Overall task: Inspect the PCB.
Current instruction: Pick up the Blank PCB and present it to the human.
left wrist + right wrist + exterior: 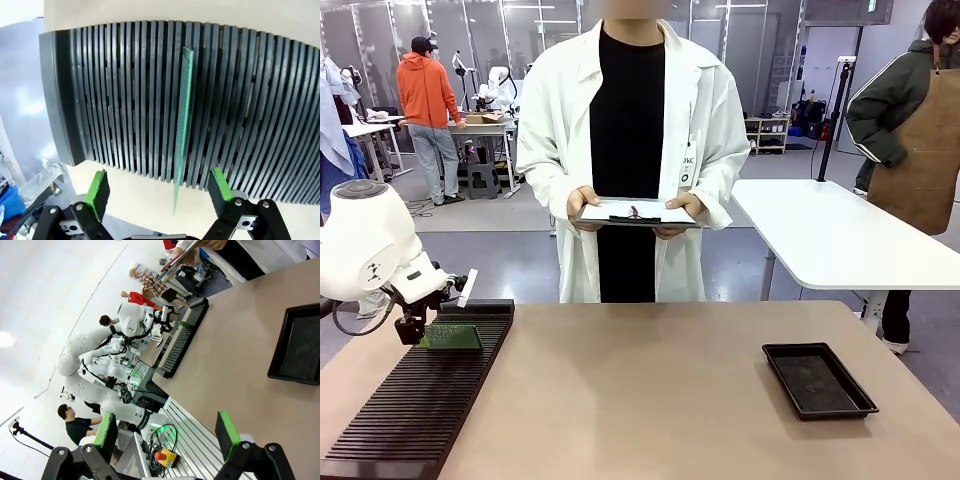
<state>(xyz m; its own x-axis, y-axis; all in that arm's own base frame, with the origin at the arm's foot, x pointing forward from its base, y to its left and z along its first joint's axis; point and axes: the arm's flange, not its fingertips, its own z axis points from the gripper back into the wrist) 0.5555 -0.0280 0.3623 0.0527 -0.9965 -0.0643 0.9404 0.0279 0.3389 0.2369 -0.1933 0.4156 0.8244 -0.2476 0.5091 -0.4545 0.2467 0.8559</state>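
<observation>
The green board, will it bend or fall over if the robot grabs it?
The PCB looks straight edge-on, so it is probably stiff. It is very thin, so likely light. Standing on edge in a rack slot, it might tip if nudged sideways.

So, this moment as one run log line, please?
left gripper open around PCB in slotted rack | right gripper open, empty | person holds clipboard

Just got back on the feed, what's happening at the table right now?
The left gripper is open around the green PCB, which stands on edge in the black slotted rack, not gripped yet. The right gripper is open and holds nothing. The person across the table holds a clipboard.
</observation>
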